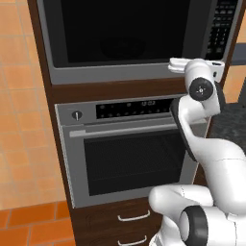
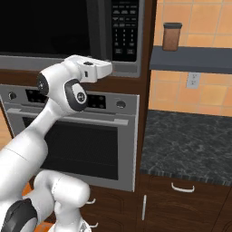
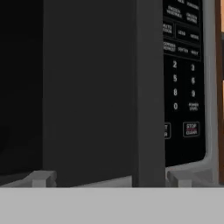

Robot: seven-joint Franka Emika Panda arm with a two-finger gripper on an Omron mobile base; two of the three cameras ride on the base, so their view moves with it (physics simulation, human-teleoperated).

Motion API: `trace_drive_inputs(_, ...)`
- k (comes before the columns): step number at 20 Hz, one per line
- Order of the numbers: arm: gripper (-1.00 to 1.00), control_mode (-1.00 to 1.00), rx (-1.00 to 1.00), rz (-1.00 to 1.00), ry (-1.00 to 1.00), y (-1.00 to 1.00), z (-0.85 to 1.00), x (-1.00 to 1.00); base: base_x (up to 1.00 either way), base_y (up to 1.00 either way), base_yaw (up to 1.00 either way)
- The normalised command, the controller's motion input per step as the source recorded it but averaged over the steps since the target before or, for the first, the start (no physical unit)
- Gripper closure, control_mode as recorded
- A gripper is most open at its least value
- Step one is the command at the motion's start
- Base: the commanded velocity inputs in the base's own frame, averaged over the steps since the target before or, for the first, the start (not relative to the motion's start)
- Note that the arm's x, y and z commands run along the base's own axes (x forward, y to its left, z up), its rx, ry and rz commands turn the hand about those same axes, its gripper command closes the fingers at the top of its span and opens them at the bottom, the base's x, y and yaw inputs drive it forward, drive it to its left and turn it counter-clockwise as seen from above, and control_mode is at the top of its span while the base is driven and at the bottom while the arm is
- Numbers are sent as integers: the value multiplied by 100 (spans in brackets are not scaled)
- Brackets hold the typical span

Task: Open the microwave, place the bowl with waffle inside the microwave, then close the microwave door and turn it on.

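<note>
Fingers spread wide, grasping nothing, straddle the microwave door's right edge beside the keypad.

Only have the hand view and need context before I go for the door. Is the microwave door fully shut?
Observer: Yes. In the left base view the microwave door sits flush in its frame.
Operator: What's below it?
Observer: A silver oven with a bar handle, also closed.
Operator: And right of the cabinet?
Observer: A dark stone counter, with a brown jar on a shelf above it.
</note>
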Motion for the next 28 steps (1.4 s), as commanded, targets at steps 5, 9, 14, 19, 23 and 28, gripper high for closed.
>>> trace_drive_inputs(5,-100,-100,0,0,0,-9,0,93,0,0,0)
trace_drive_inputs(9,-100,-100,0,0,0,-7,0,52,0,0,0)
trace_drive_inputs(14,-100,-100,0,4,0,-1,3,-18,0,0,0)
trace_drive_inputs(19,-100,-100,8,5,2,-1,35,-65,0,0,0)
trace_drive_inputs(23,-100,-100,5,9,16,-2,23,-66,0,0,0)
trace_drive_inputs(28,-100,-100,-1,12,25,-5,17,-58,0,0,0)
